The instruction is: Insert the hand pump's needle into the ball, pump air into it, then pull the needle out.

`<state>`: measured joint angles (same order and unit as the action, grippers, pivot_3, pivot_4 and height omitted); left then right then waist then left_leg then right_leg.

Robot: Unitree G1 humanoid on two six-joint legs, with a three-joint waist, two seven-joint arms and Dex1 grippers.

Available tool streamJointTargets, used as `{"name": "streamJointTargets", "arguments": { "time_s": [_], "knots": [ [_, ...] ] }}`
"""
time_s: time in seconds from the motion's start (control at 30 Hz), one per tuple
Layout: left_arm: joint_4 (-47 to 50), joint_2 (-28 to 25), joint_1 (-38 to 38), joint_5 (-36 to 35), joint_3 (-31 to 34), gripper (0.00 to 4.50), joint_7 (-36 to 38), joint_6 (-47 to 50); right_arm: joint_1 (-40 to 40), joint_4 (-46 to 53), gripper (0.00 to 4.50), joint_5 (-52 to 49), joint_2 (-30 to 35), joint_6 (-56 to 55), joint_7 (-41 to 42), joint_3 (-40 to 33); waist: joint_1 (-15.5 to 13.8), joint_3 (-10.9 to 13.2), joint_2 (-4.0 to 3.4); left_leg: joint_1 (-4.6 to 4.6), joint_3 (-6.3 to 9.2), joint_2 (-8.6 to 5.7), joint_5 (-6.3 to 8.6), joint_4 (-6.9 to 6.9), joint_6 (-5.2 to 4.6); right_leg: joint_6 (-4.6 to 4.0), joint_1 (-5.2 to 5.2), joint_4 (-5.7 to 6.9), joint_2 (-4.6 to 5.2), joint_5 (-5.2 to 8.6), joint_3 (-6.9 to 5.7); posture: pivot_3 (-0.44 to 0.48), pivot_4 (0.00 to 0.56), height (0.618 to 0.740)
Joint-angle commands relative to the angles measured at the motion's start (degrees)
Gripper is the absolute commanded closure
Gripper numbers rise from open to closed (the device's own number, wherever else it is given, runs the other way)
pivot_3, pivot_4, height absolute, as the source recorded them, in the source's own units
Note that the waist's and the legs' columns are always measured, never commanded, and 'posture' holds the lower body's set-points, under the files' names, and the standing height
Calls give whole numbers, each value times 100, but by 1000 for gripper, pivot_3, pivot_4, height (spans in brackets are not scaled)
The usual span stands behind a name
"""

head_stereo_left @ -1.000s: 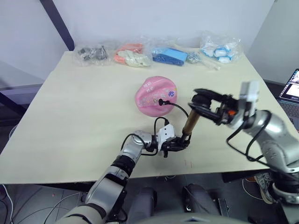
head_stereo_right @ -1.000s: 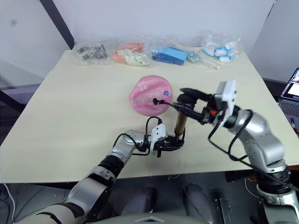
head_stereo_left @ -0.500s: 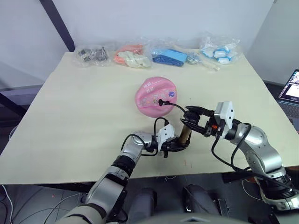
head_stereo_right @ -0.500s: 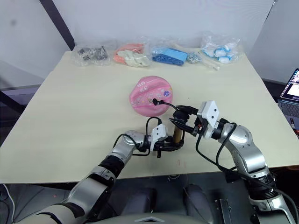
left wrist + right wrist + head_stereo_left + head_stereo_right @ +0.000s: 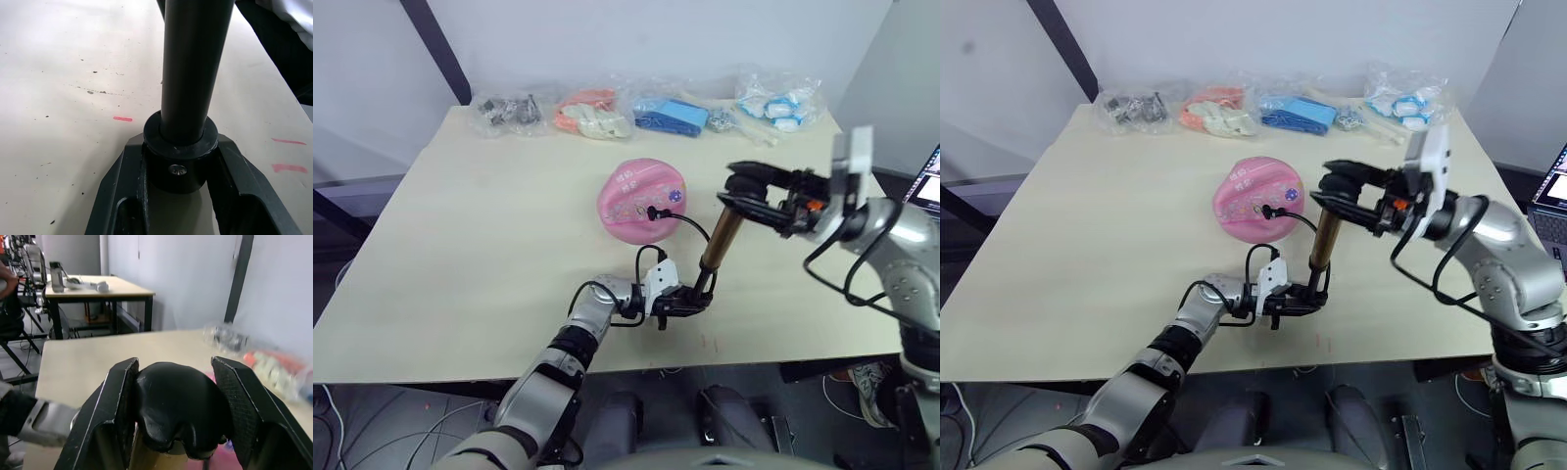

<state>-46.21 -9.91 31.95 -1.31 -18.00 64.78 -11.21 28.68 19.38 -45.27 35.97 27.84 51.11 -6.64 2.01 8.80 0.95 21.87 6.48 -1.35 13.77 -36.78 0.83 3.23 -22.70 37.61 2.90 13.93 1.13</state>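
Observation:
The pink ball (image 5: 641, 199) rests mid-table. The needle's black fitting (image 5: 651, 212) sits against the ball's near side; the pin itself is hidden. From it a thin black hose (image 5: 690, 227) loops down to the hand pump (image 5: 721, 238), which stands tilted on the table just right of the ball. My left gripper (image 5: 690, 301) is shut on the pump's black base cap (image 5: 181, 147), low by the tabletop. My right gripper (image 5: 751, 191) is shut on the black T-handle (image 5: 176, 406), held high on top of the raised bronze cylinder.
Several plastic bags line the table's far edge: dark parts (image 5: 507, 111), orange and white items (image 5: 592, 116), blue items (image 5: 671, 117), white and blue items (image 5: 773, 103). A laptop (image 5: 930, 186) shows past the right edge. Small red marks (image 5: 122, 118) lie by the pump's base.
My right gripper pushed the T-handle and the bronze cylinder down toward the base half a second ago and has since lifted them high again. The left gripper, the ball and the hose have stayed put.

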Motion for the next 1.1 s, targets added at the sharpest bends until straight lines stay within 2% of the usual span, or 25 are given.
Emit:
{"name": "streamJointTargets", "arguments": {
  "time_s": [0.03, 0.17, 0.37, 0.7, 0.97, 1.1],
  "knots": [
    [-235, -87, -49, 100, 56, 3427, -81, 168, 325, 232, 2557, -395, 105, -63, -1, -546, 0, 3, -2, 1, 0, 0, 0, 0, 0, 0, 0, 0, 0, 0, 0, 0, 150, 740],
    [-235, -88, -48, 136, 55, 3427, -163, 30, 299, 249, 2557, -388, 163, -98, 128, -576, -2, 8, -1, 1, -1, 0, 0, 0, 0, 0, -1, 0, 0, 0, 1, 0, 150, 740],
    [-409, -21, -9, 138, 131, 3427, -370, -488, -290, 419, 2557, 188, -27, -418, 330, 54, 1, 7, -1, -3, -2, 0, 0, 0, 0, 1, 1, 0, 0, 0, 1, 0, 150, 740],
    [-680, 161, 83, 86, 154, 3427, -346, -639, -938, 113, 2557, 1568, -259, -892, 247, 1355, -15, -5, -3, -12, -4, -1, 0, -1, 0, 2, 10, 0, 0, 0, 3, 0, 150, 740],
    [-969, 430, 242, 121, 196, 3427, -389, -716, -1564, -343, 2557, 2336, -258, -1350, 344, 1773, -124, -20, -5, -12, -5, -5, 0, -1, 0, 2, 15, -10, 3, 0, 3, 0, 150, 740],
    [-1071, 514, 288, 143, 216, 3427, -378, -752, -1587, -378, 2557, 2347, -318, -1362, 305, 1689, -145, -23, -10, -13, -4, -8, 2, -1, -3, 3, 25, -23, 5, 0, 1, 0, 150, 740]
  ]
}}
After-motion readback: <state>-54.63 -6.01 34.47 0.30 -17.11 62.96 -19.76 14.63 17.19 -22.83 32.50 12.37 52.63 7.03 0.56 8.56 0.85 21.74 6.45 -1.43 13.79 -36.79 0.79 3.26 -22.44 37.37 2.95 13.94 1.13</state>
